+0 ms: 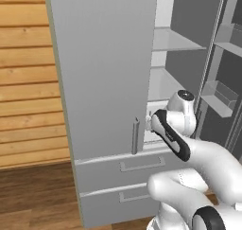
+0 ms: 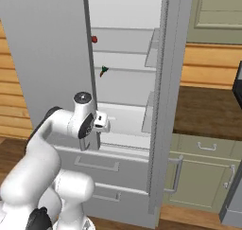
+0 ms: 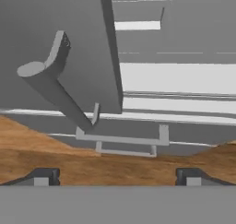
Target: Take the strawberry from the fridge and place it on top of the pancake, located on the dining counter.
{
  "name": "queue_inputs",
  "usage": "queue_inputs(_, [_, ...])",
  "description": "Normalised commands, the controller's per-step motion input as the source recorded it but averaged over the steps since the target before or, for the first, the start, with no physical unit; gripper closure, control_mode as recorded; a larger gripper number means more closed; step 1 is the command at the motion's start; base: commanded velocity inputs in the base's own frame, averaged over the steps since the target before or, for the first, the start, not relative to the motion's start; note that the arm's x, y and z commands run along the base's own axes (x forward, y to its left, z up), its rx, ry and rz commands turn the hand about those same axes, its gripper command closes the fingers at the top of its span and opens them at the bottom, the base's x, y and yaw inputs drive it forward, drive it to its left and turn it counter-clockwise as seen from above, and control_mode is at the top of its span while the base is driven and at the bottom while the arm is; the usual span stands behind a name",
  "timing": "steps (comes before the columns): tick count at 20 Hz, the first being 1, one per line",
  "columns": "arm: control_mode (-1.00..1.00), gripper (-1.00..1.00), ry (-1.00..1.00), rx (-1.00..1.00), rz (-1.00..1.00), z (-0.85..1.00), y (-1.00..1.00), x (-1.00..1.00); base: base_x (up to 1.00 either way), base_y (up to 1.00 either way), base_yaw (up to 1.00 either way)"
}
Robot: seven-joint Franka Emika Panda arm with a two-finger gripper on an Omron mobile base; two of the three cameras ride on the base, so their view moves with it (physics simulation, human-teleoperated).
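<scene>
Claw (image 3: 118, 177) tips wide apart, strawberry (image 2: 94, 39) orientation indiscernible on fridge (image 2: 127, 73) shelf.

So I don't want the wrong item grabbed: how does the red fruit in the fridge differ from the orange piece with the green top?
The strawberry is dark red and rounded; the orange piece is slimmer, with a green top. The strawberry sits one shelf higher. Both are tiny and lie near the left door's edge.

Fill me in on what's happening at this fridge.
The white arm is reaching toward the fridge, whose right door stands open while the left is shut. Its tool is open and empty, near the left door's handle. The strawberry sits on an upper shelf, above a small orange piece.
</scene>
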Motion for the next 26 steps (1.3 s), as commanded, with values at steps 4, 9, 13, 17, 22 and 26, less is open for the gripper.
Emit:
queue_inputs(4, [-1.00, -1.00, 0.02, -0.04, -0.51, 0.45, 0.56, 0.06, 0.00, 0.00, 0.00])
queue_inputs(9, [-1.00, -1.00, 0.01, -0.08, -0.17, 0.03, 0.24, 0.43, 0.00, 0.00, 0.00])
queue_inputs(13, [-1.00, -1.00, 0.00, 0.04, 0.02, 0.00, 0.00, 0.77, 0.00, 0.00, 0.00])
queue_inputs(17, [-1.00, -1.00, 0.00, 0.04, 0.07, -0.08, 0.28, 0.61, 0.00, 0.00, 0.00])
queue_inputs(22, [-1.00, -1.00, 0.00, 0.00, 0.00, -0.23, 0.50, 0.23, 0.00, 0.00, 0.00])
queue_inputs(26, [-1.00, -1.00, 0.00, 0.00, 0.00, -0.27, 0.03, 0.11, 0.00, 0.00, 0.00])
